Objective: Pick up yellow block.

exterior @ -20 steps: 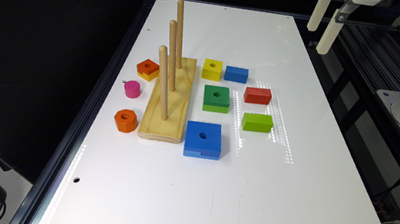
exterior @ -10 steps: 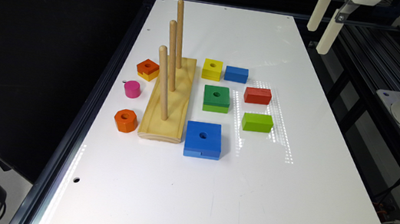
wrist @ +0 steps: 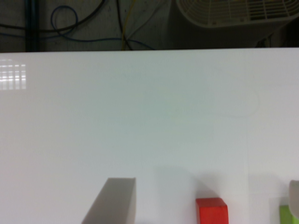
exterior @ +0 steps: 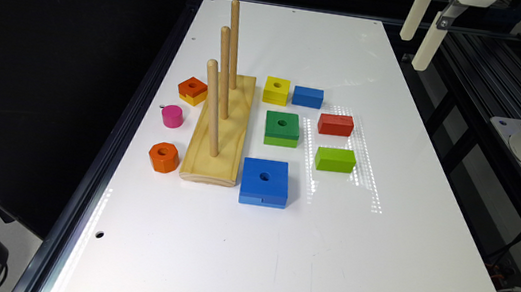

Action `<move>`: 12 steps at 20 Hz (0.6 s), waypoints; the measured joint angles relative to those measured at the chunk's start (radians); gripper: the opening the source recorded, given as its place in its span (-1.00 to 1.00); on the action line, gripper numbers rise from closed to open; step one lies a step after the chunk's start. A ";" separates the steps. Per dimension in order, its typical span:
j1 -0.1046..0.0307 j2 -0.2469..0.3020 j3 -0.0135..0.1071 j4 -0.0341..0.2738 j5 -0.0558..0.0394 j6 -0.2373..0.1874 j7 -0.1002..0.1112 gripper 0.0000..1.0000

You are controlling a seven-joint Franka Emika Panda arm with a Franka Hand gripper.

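The yellow block (exterior: 276,90) is a small square with a round centre hole. It lies flat on the white table (exterior: 277,249) beside the wooden peg base, with the small blue brick (exterior: 308,97) close by its side. My gripper (exterior: 413,51) hangs high above the table's far edge, towards the exterior view's right and well away from the yellow block. In the wrist view my gripper (wrist: 208,182) is open, with wide-set fingers (wrist: 114,203) holding nothing.
A wooden base (exterior: 220,130) with three upright pegs stands at the exterior view's left. Around it lie orange blocks (exterior: 192,89), (exterior: 164,156), a pink cylinder (exterior: 172,116), a green square block (exterior: 282,127), a large blue block (exterior: 264,182), a red brick (exterior: 335,124) (wrist: 211,211) and a lime brick (exterior: 335,159).
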 joint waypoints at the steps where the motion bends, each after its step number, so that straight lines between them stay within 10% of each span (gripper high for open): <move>1: 0.000 0.000 0.000 0.000 0.0000 0.000 0.000 1.00; 12: -0.055 0.003 0.000 0.011 -0.0026 0.008 -0.045 1.00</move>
